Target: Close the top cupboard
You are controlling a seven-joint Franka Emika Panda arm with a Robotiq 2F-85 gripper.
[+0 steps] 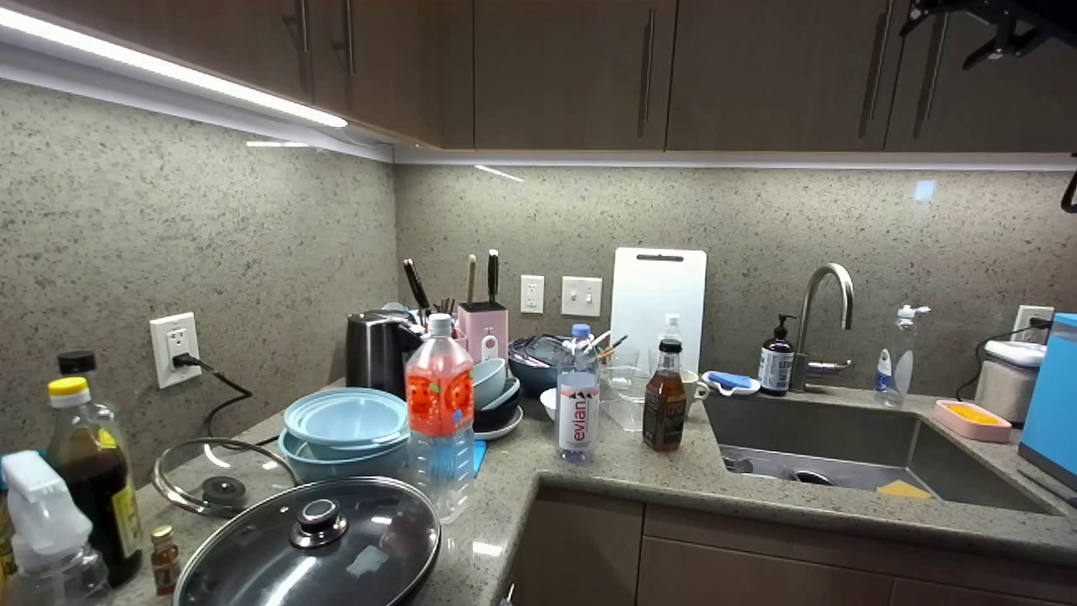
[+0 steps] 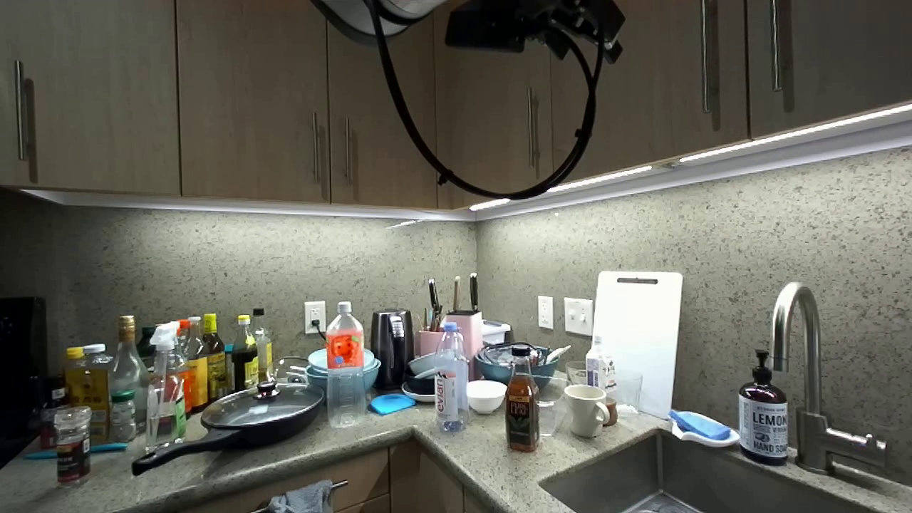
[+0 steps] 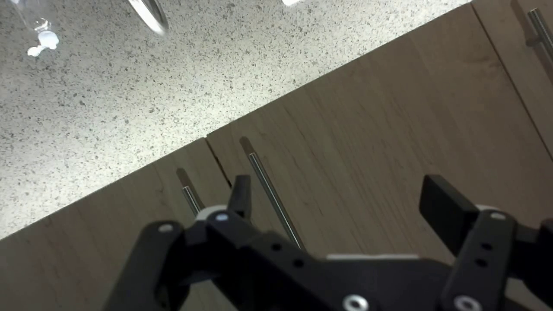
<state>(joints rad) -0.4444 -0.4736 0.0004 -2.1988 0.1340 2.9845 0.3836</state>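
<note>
The top cupboards are flat brown wall cabinets with slim vertical bar handles. Every door in view looks flush and shut; no inside or reddish contents show, so I cannot tell which door the task means. In the wrist view, a cupboard door (image 3: 367, 142) and its bar handle (image 3: 274, 196) lie ahead of my gripper (image 3: 337, 190). My gripper is open and empty. The handle appears between its fingers, near the left one, apparently not touched. The same door shows in both exterior views (image 1: 774, 76) (image 2: 655, 85). The gripper hangs at the top edge in both exterior views (image 1: 955, 38) (image 2: 613, 50).
Neighbouring doors (image 1: 572, 76) with handles stand beside it. Below are the sink (image 1: 841, 429), faucet (image 1: 808, 324) and white cutting board (image 1: 660, 303). Bottles, blue bowls (image 1: 345, 421) and a lidded pan (image 2: 263, 413) crowd the counter. A black cable (image 2: 420, 146) loops below the arm.
</note>
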